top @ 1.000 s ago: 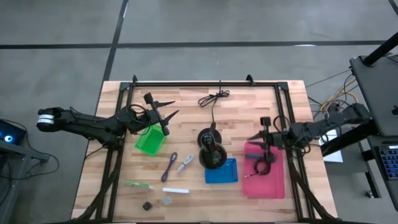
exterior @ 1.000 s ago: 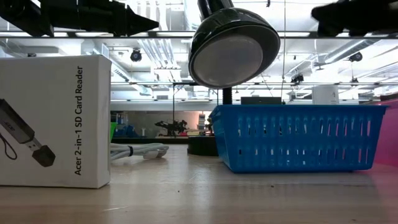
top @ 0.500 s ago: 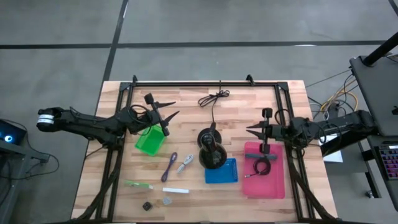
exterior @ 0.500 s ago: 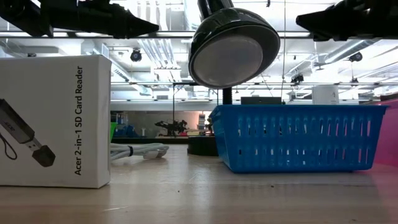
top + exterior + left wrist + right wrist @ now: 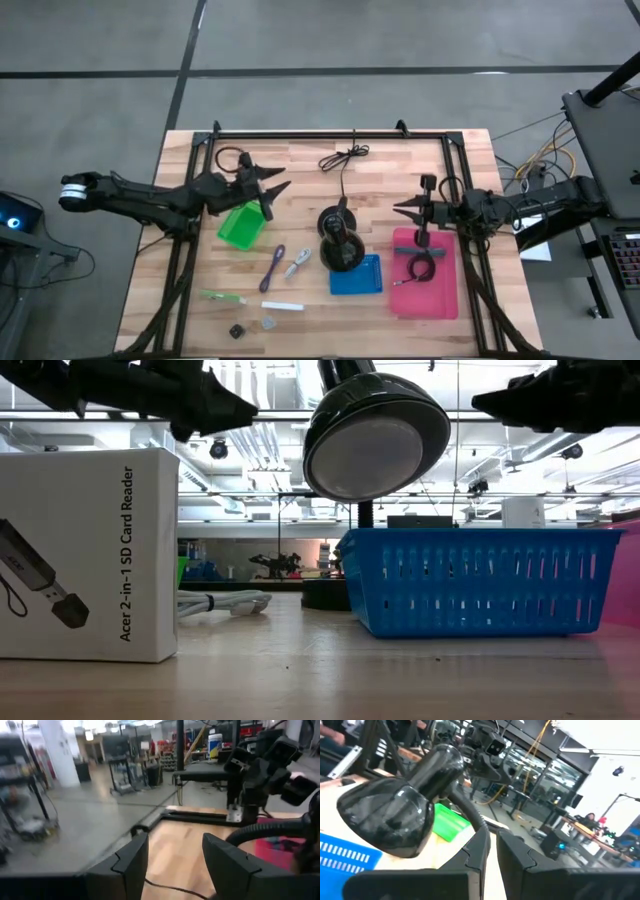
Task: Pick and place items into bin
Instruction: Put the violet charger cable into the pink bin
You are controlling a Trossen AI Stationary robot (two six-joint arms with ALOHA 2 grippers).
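Observation:
My left gripper (image 5: 284,177) hangs open and level above the table, just beyond the far edge of the green bin (image 5: 241,224); nothing shows between its fingers (image 5: 131,861). My right gripper (image 5: 396,208) is shut and empty, level, off the far left corner of the pink bin (image 5: 430,295), in which a black cable coil (image 5: 420,268) lies. On the wood rest a purple tool (image 5: 274,266), a pale bundled cable (image 5: 297,263), a green stick (image 5: 222,297), a white box on edge and two tiny cubes (image 5: 237,330).
A black stand with a domed head (image 5: 340,245) rises between the grippers, next to the blue bin (image 5: 357,274). A long black cord (image 5: 343,158) lies coiled at the far side. A black frame (image 5: 330,133) rims the table. A white box (image 5: 85,555) fills the low view's left.
My left gripper has rolled about its own pointing line without shifting place, and stays open. My right gripper has swung a little toward the table's far edge, off the pink bin's far rim, still shut. Nothing on the table has moved.

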